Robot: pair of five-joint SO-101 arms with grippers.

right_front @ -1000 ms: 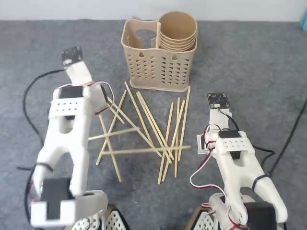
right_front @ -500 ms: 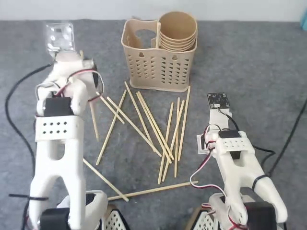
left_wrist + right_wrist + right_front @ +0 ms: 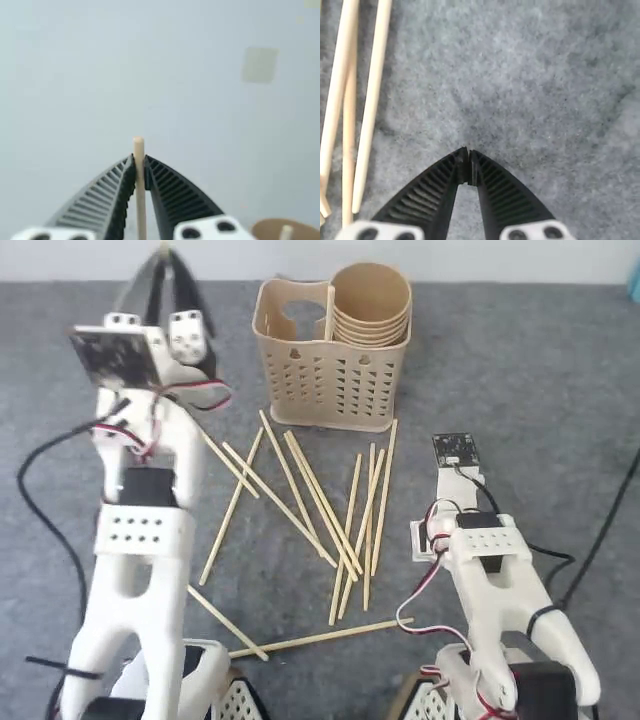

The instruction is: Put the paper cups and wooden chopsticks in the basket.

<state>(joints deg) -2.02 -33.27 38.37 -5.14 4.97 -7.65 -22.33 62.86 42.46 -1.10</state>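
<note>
Raised above the 11 o'clock corner of the grey desk (image 3: 540,360): left pincer (image 3: 139,167), clamped on a single wooden chopstick (image 3: 138,150) that stands between the jaws and runs along the pincer's own line. From above, that pincer (image 3: 168,268) at roughly 9 o'clock from the basket (image 3: 330,390), so the basket's free left compartment (image 3: 293,315) off toward 3 o'clock and nearer this arm than the other. Stacked paper cups (image 3: 371,295) already in the right compartment. Lower end of the held stick hard to trace against the arm, probably hanging behind it. Loose chopsticks (image 3: 320,505) fanned on the desk at 6 o'clock from the basket, mostly lengthwise from 12 to 6. Right pincer (image 3: 467,160) closed on nothing, low over the desk just beside the pile's 3 o'clock edge. Against a second ago: left arm up from the pile and swung toward 12 o'clock, two sticks knocked toward the 6 o'clock edge.
</note>
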